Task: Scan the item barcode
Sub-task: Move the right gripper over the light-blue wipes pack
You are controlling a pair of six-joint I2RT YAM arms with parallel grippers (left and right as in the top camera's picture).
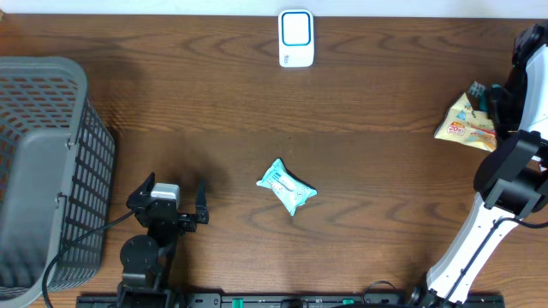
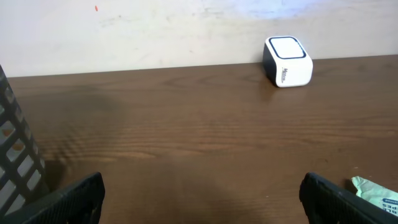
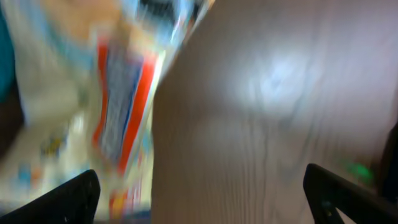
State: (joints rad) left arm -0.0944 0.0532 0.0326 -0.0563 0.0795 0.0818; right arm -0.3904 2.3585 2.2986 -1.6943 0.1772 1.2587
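Observation:
A white barcode scanner [image 1: 295,38] with a blue-rimmed face stands at the table's far edge, and it also shows in the left wrist view [image 2: 287,61]. A teal packet [image 1: 287,186] lies mid-table; one corner of it [image 2: 375,191] reaches the left wrist view. At the far right lies a yellow snack packet [image 1: 467,125], which is a blurred streak [image 3: 115,106] in the right wrist view. My left gripper [image 1: 175,183] [image 2: 202,199] is open and empty, left of the teal packet. Beside the snack packet, my right gripper [image 1: 497,101] [image 3: 202,193] is open over bare wood.
A grey mesh basket [image 1: 51,162] fills the left side, and its wall [image 2: 15,162] is close to my left gripper. The right arm [image 1: 479,231] runs along the right edge. Bare brown table [image 1: 368,154] lies between the two packets.

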